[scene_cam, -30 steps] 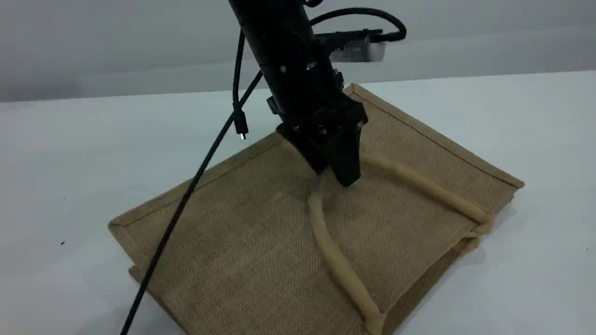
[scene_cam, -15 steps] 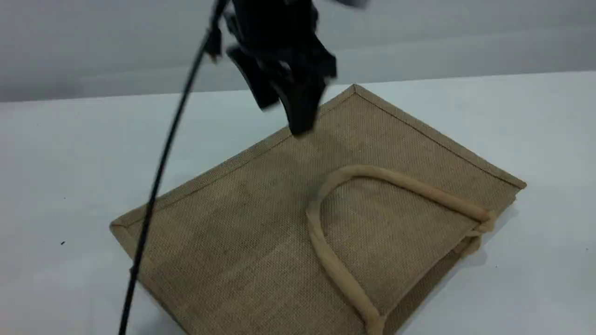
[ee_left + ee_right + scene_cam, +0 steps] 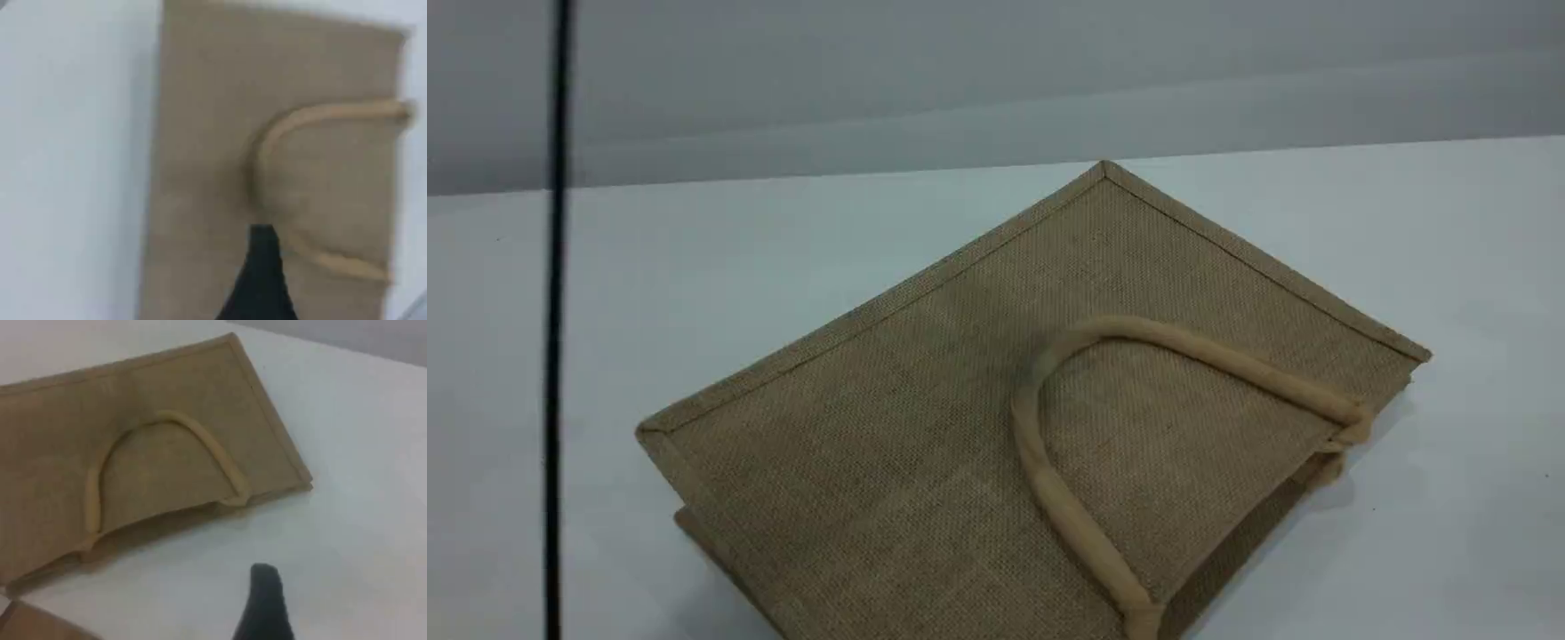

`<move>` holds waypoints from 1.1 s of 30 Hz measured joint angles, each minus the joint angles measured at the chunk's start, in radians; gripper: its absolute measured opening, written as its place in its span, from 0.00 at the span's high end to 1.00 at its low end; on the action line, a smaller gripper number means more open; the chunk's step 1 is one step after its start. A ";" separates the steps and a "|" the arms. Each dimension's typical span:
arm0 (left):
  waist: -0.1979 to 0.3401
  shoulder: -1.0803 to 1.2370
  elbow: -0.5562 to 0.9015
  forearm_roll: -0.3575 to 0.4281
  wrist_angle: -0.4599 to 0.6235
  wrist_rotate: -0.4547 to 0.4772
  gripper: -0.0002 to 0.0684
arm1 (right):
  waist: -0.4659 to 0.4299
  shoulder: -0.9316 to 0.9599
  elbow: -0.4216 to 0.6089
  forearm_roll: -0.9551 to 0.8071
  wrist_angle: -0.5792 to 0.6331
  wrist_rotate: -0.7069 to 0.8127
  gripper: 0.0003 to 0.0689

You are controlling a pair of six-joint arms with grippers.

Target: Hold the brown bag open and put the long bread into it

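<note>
The brown bag (image 3: 889,418) lies flat on the white table with its opening toward the lower right. Its beige loop handle (image 3: 1049,484) rests on the top panel. No gripper shows in the scene view. In the left wrist view, one black fingertip of my left gripper (image 3: 261,237) hovers above the bag (image 3: 207,120), over the bend of the handle (image 3: 320,113), with nothing on it. The right wrist view has my right gripper (image 3: 265,577) over bare table, well short of the bag (image 3: 167,380), and empty. The long bread is out of view.
A black cable (image 3: 556,356) hangs down the left side of the scene view. White table (image 3: 1449,267) surrounds the bag. A blurred brown surface (image 3: 27,623) sits in the lower left corner of the right wrist view; I cannot tell what it is.
The left arm let go of the handle, rose and left the scene view to the upper left. The handle dropped back flat onto the bag. The cable swung left.
</note>
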 joint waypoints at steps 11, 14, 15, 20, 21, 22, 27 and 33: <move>-0.276 -0.415 0.103 -0.070 0.000 -0.017 0.21 | 0.000 0.000 0.000 0.004 0.000 0.000 0.31; -0.358 -0.527 0.214 -0.012 -0.001 -0.075 0.21 | 0.000 0.000 -0.001 0.004 0.001 0.000 0.31; -0.377 -0.567 0.262 0.003 -0.002 -0.089 0.21 | 0.000 0.000 -0.001 0.004 0.001 0.000 0.31; -0.390 -0.754 0.528 0.017 -0.004 -0.152 0.21 | 0.001 0.000 -0.001 0.004 0.002 0.000 0.31; -0.390 -0.795 0.588 0.017 -0.003 -0.168 0.21 | 0.001 0.000 -0.001 0.004 0.002 0.000 0.31; -0.390 -0.835 0.639 0.018 -0.004 -0.179 0.21 | 0.001 0.000 -0.001 0.004 0.002 0.000 0.31; -0.390 -1.030 0.931 0.046 -0.005 -0.223 0.21 | 0.001 0.000 -0.001 0.004 0.002 0.000 0.31; -0.390 -1.247 1.220 0.078 -0.102 -0.222 0.21 | 0.001 0.000 -0.001 0.005 0.002 -0.001 0.31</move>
